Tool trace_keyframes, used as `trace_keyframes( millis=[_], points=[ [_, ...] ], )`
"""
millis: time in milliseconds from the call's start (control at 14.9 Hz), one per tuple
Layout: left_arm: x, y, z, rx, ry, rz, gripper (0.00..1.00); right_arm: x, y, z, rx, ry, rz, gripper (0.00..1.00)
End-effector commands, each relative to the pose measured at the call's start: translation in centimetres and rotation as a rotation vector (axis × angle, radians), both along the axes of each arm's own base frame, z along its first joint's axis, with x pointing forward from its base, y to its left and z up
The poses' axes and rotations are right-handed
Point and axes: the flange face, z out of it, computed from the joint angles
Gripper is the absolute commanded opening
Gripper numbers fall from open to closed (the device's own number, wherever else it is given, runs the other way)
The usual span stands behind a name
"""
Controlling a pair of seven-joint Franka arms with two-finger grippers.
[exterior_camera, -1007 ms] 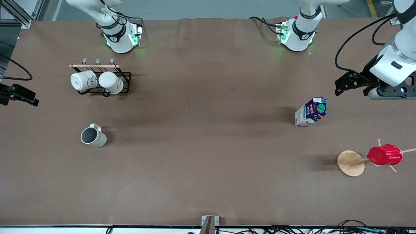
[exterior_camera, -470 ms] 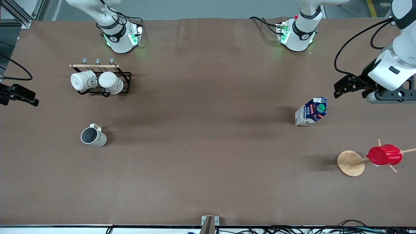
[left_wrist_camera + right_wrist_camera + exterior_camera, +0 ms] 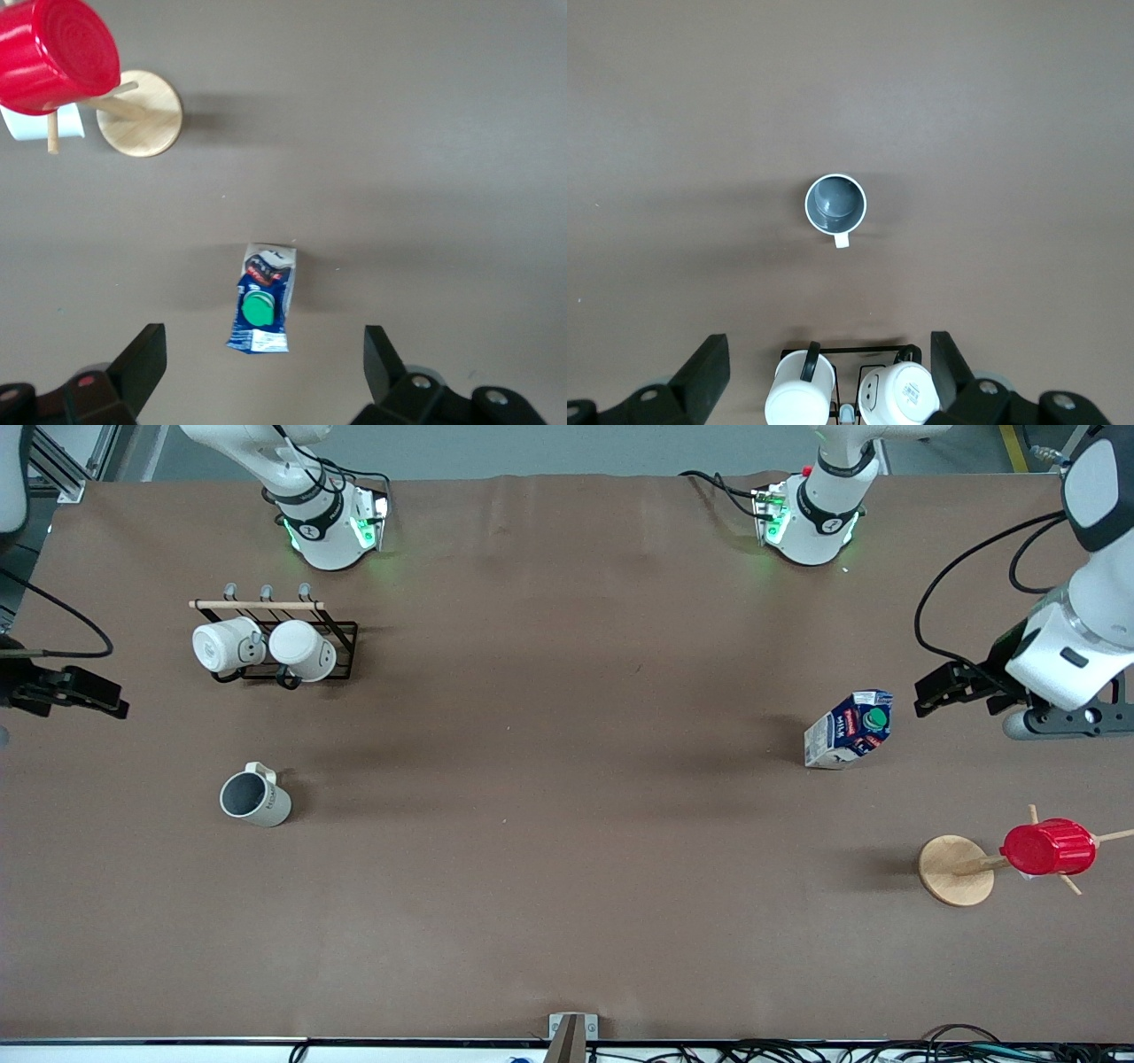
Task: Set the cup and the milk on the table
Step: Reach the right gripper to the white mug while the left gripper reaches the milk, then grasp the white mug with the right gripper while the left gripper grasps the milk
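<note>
**Item 1. Left gripper** point(image 3: 948, 689): empty. In the left wrist view both fingers point(image 3: 146, 363) stand wide apart. It hangs above the table point(image 3: 567, 886) at mid-height of the front view, at the left arm's end, just beside the milk and toward the frame's edge.

**Item 2. Right gripper** point(image 3: 89, 695): empty, with its fingers point(image 3: 709, 367) spread wide in the right wrist view. It hangs over the table's edge at the right arm's end, at mid-height of the front view. It is level with the gap between the mug rack and the cup.

**Item 3. Milk** point(image 3: 849, 729): stands upright on the bare table, green cap up, at mid-height of the front view toward the left arm's end. It touches nothing. In the left wrist view it sits low in the frame, roughly centred between the fingers.

**Item 4. Cup** point(image 3: 255, 797): upright on the table, dark inside showing and empty, handle toward the robots' bases. It is nearer the camera than the rack and well apart from it.

**Item 5. Other stock:** a black wire rack point(image 3: 341, 651) holds two white mugs point(image 3: 266, 646). A red cup point(image 3: 1050, 848) hangs on a peg stand with a round wooden base point(image 3: 955, 871), nearer the camera than the milk.

**Step in hand (judgement):** both task items rest on the table and neither gripper holds anything. Placement looks complete, or else no grasp has begun.

**Next move (judgement):** if done, each arm need only clear away. If a grasp is due, the left gripper must centre over the carton and descend. The right gripper must travel inward to the cup.
</note>
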Motion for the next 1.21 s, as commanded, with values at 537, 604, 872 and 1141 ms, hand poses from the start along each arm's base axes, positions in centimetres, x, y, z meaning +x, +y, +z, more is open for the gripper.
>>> trace_keyframes(
  millis=[537, 604, 872, 1141],
  points=[
    [-2.9, 0.7, -16.0, 0.046, 0.019, -0.059, 0.98, -0.3, -1.4, -22.4, 0.000, 0.038, 0.106, 1.00],
    [-3.3, 0.7, -16.9, 0.046, 0.024, -0.062, 0.98, -0.1, -1.6, -23.7, -0.004, 0.029, 0.104, 1.00],
    [-4.7, 0.7, -19.7, 0.047, 0.053, -0.067, 0.98, 0.7, -3.8, -29.1, -0.022, 0.020, 0.072, 1.00],
    [-5.6, 0.7, -21.1, 0.046, 0.065, -0.071, 0.98, 1.1, -3.8, -32.3, 0.014, 0.003, 0.026, 0.90]
  ],
)
